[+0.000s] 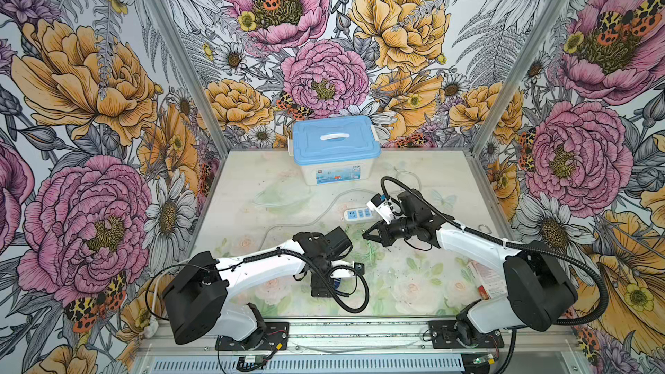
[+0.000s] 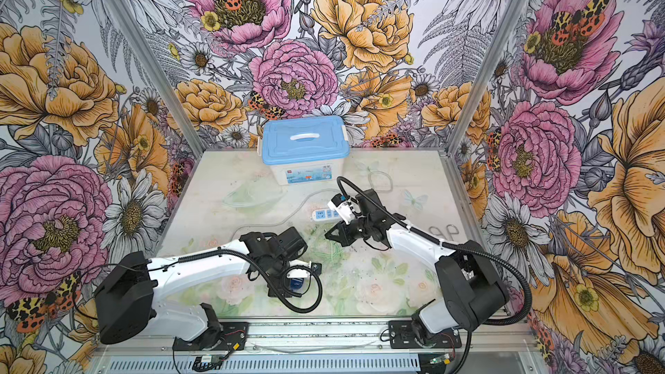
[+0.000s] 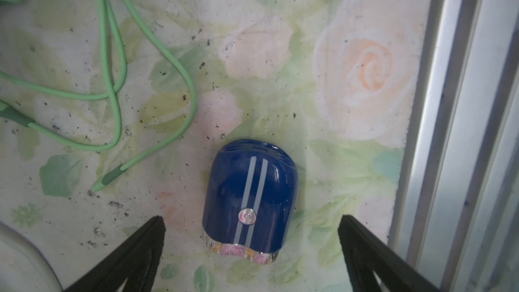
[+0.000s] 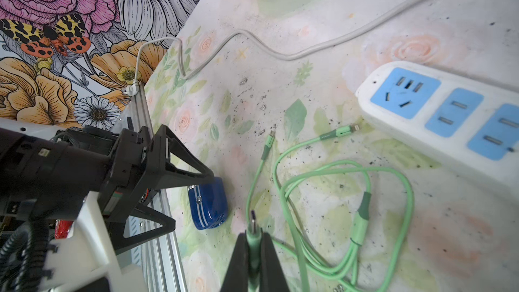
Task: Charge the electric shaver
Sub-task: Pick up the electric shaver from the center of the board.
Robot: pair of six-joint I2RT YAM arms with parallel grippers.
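Well apart from the power strip (image 4: 393,133), the electric shaver (image 3: 250,192) is straddled by the wide-spread left gripper (image 3: 252,219), likely for grasping; a green plug (image 4: 252,224) is pinched by the right gripper (image 4: 254,235), tip exposed.

No legible text in any view. Printed label (image 1: 336,176) on front wall of translucent white storage box with light-blue lid (image 1: 334,138): red logo patch and blue graphics, characters too small to read in both top views. Round silver emblem (image 3: 247,216) on glossy dark-blue electric shaver (image 3: 250,181): mark inside too blurred to make out. Flat white-and-red carton (image 1: 482,277), partly hidden: fine print lines, unreadable.
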